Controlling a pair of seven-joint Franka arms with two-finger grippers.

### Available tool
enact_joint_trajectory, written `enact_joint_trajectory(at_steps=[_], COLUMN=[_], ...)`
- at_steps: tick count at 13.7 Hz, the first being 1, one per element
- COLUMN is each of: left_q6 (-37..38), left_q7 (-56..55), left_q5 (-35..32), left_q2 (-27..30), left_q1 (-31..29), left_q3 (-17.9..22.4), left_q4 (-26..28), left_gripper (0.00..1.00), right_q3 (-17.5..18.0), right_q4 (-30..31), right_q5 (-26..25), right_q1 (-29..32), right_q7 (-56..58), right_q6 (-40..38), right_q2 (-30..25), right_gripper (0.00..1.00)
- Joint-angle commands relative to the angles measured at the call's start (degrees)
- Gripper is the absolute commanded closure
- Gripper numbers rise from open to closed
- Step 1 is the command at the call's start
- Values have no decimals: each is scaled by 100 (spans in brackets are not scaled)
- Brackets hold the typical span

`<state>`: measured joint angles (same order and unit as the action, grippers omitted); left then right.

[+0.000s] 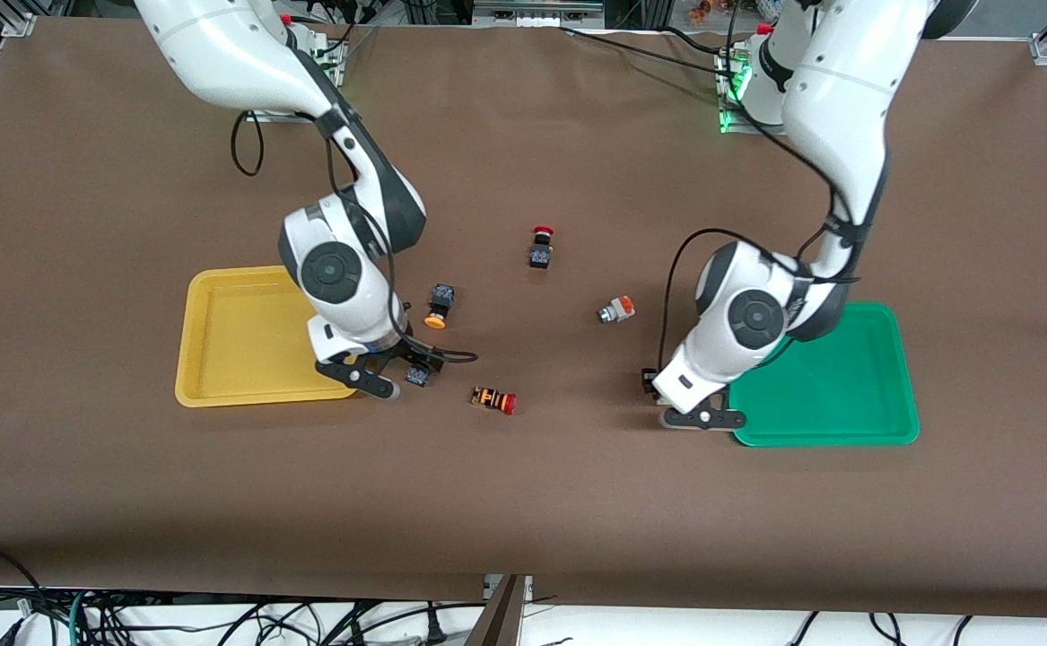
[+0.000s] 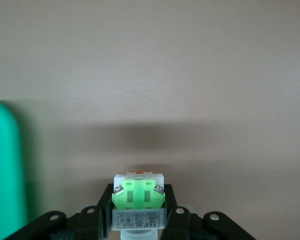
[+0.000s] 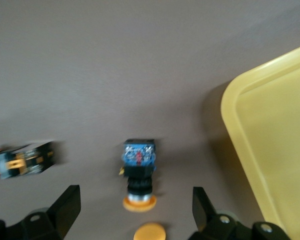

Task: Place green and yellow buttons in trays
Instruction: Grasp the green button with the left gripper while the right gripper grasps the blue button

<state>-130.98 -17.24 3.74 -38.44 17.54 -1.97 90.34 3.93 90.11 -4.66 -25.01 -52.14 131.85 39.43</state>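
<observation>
You are gripping the green-faced switch [image 2: 138, 197] in the left end effector [image 1: 701, 417], low beside the green tray [image 1: 833, 381]; dragging could snag its rim. Your right end effector [image 3: 135, 210] is open above a yellow-capped switch [image 3: 139, 170]; closing off-centre risks tipping it.

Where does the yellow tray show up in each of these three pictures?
Front view: yellow tray at the right arm's end of the table, beside the open right pincer.
Right wrist view: its rim fills one edge.
Left wrist view: absent; left pincer grips the green-faced switch beside the green tray.
Shared landmark: orange-striped switch, in front and right wrist views.
</observation>
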Motion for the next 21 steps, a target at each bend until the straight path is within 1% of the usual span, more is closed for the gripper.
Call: enact_joint_trajectory(at_steps=[1,2,4,5,7,9,11,13,15,16,17,18,19,20,21], left_q6=[984,1370,1733,1908,2120,2112,2008,1500,972,891,890,882,899,951,1056], left_q7=[54,80,395,753,1780,2660,2997,2998,3007,3007,2998,2981,2989,2989,2937], left_q5=[-14,-31,-399,-531,-559,-559,-559,-559,-559,-559,-559,-559,-559,-550,-559], left_q2=[486,539,662,732,751,672,471,443,469,478,478,470,478,513,592], left_q1=[-277,-278,-374,-557,-970,-1296,-1403,-1377,-1376,-1394,-1368,-1333,-1324,-1333,-1324], left_q3=[-14,12,65,56,56,56,48,21,12,12,4,3,3,3,-5], left_q4=[71,89,62,63,80,150,386,728,1098,1161,1161,1161,1152,1144,1117], left_gripper=[96,98,97,97,96,96,97,96,94,90,77,30,0,0,0], right_q3=[3,3,3,-23,-111,-112,-103,-103,-103,-103,-94,-77,-68,-59,-59], right_q4=[-108,-108,-99,-99,-91,41,85,76,42,24,15,15,-20,-81,-212], right_q5=[-386,-404,-404,-404,-413,-413,-361,-317,-316,-308,-308,-316,-308,-290,-151], right_q1=[-65,-74,-101,-101,-101,-109,-101,-75,13,118,258,416,566,724,856], right_q7=[-550,-630,-630,-639,-639,-648,-648,-648,-525,-499,-446,-237,148,561,913], right_q6=[532,709,772,816,965,975,975,966,948,931,887,800,642,345,55], right_q2=[371,486,566,575,645,654,654,645,584,540,461,417,321,233,223], right_gripper=[1,1,1,1,3,27,66,99,100,100,100,100,100,100,100])
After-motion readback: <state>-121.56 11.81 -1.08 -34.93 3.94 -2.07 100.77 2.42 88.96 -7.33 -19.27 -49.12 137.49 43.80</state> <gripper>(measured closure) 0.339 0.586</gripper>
